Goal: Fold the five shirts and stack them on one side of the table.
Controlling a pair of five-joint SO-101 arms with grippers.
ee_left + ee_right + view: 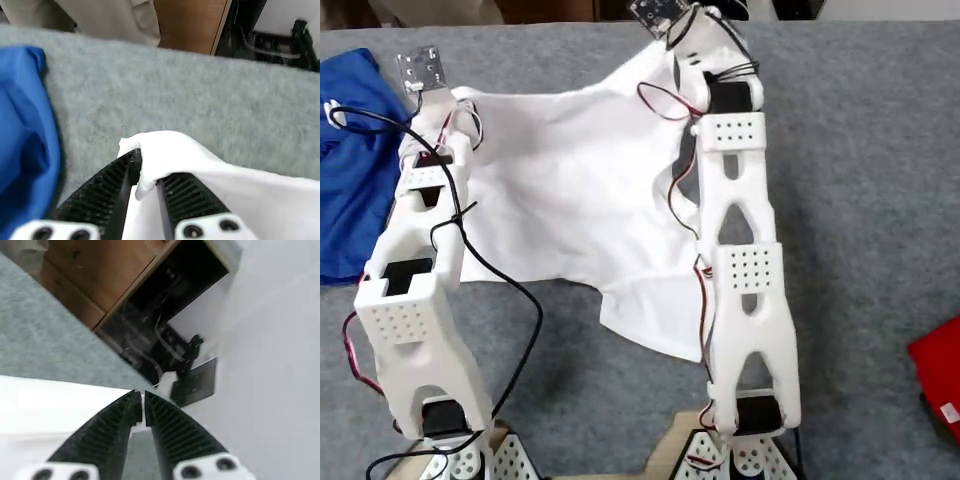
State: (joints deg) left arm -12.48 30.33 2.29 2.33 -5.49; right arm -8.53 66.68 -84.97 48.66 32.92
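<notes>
The left gripper (pixel 145 172) pinches a corner of the white shirt (pixel 570 190); the right gripper (pixel 142 405), closed, seemingly nips its edge. The shirt lies spread on the grey table (pixel 860 180), a wooden cabinet (pixel 85 285) behind.

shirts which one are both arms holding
The white shirt, pinched by the left gripper and right gripper; the blue shirt and red cloth lie untouched aside.

Plain white shirt (pixel 570 170), solid blue shirt (pixel 350 170), a red thing (pixel 935 375) at the edge, all unpatterned, against a flecked grey table (pixel 860 150) — and white arms (pixel 745 270) with ribbed black fingers (pixel 107 187).
</notes>
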